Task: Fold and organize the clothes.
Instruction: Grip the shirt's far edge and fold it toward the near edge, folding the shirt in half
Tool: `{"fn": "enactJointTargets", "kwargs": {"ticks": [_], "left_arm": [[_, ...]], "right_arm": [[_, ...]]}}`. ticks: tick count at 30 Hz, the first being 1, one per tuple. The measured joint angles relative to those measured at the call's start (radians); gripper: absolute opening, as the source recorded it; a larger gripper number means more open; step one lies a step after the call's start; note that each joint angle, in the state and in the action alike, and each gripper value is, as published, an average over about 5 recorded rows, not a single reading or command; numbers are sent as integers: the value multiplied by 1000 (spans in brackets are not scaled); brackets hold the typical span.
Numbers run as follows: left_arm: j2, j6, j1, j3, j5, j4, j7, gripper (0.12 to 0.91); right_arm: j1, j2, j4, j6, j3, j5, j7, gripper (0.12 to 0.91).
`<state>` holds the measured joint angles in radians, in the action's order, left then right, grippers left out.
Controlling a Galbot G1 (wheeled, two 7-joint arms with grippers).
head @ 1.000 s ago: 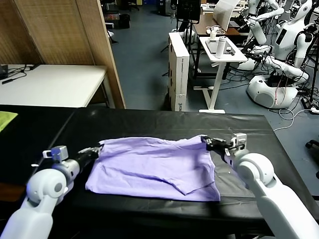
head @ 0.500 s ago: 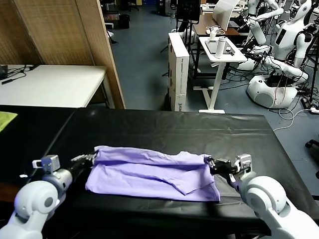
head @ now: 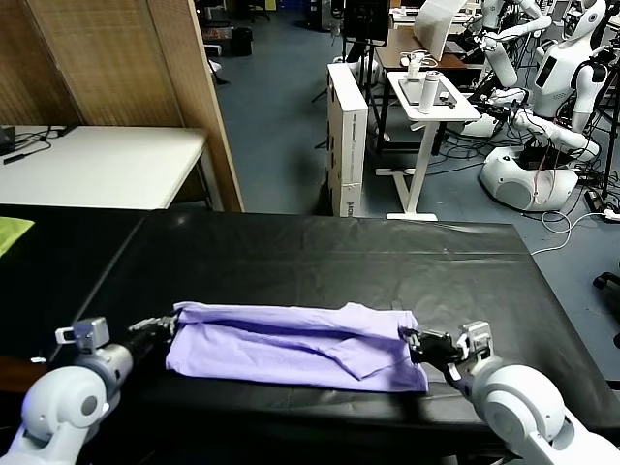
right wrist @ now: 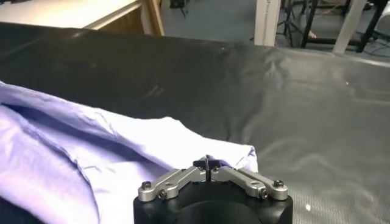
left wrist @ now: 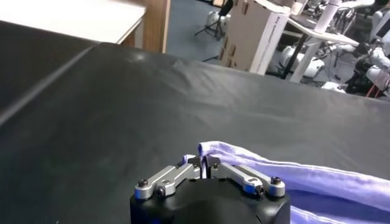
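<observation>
the lavender t-shirt (head: 295,344) is lying folded over on the black worktop (head: 320,254), near its front edge. the left hand (head: 163,324) is clamping the shirt's left corner, fingers pinched together on the fabric. the right hand (head: 415,340) is gripping the right corner the same way.

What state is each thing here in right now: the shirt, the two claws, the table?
T-shirt: lying on the table, far edge folded toward the robot, wrinkled.
Left gripper: shut on the T-shirt's corner.
Right gripper: shut on the opposite corner.
Table: covered in black cloth.
</observation>
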<state>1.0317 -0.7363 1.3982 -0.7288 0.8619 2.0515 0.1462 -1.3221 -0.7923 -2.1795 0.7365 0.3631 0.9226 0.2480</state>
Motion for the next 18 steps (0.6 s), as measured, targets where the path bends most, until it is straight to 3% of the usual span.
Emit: {"fn": "enactJointTargets", "kwargs": {"ticks": [15,18], "left_arm": [[28,0,40,-2,-12,15,-2,208],[36,0,51,-6,-14,24,1,212]], "right_arm": [[-13,2,10,0,-16,-7,0,146],[-11,4,10,0,-17,-5,3,244]]}}
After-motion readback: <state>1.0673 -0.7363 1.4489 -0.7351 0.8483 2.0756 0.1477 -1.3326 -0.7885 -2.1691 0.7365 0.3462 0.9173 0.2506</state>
